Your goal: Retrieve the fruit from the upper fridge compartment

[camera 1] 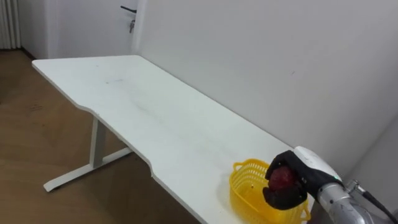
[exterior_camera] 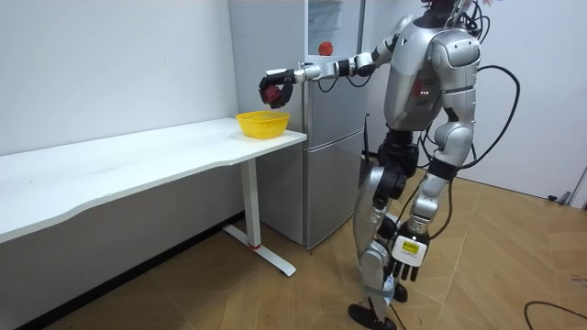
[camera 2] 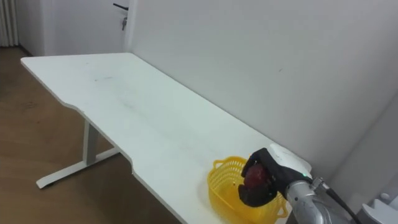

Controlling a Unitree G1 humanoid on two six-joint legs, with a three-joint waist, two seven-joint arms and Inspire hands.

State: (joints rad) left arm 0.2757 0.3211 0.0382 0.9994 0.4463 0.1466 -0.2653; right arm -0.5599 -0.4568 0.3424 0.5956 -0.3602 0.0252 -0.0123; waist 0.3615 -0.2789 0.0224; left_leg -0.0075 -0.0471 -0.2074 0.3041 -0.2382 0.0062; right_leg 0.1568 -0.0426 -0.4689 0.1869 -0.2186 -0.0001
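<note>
So the right hand [camera 1: 291, 194] has its fingers wrapped round the red fruit [camera 1: 282, 178], holding it just above the yellow basket [camera 1: 245, 186] on the white table [camera 1: 143, 112], fridge-side end.

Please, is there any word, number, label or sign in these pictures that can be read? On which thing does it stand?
No text can be read anywhere.
Red round sticker on the fridge: too small to tell whether it bears print.
Yellow-and-white label above the left hand: print too small to read.
Yellow basket, red fruit in the right hand, white table: no print shows.
</note>
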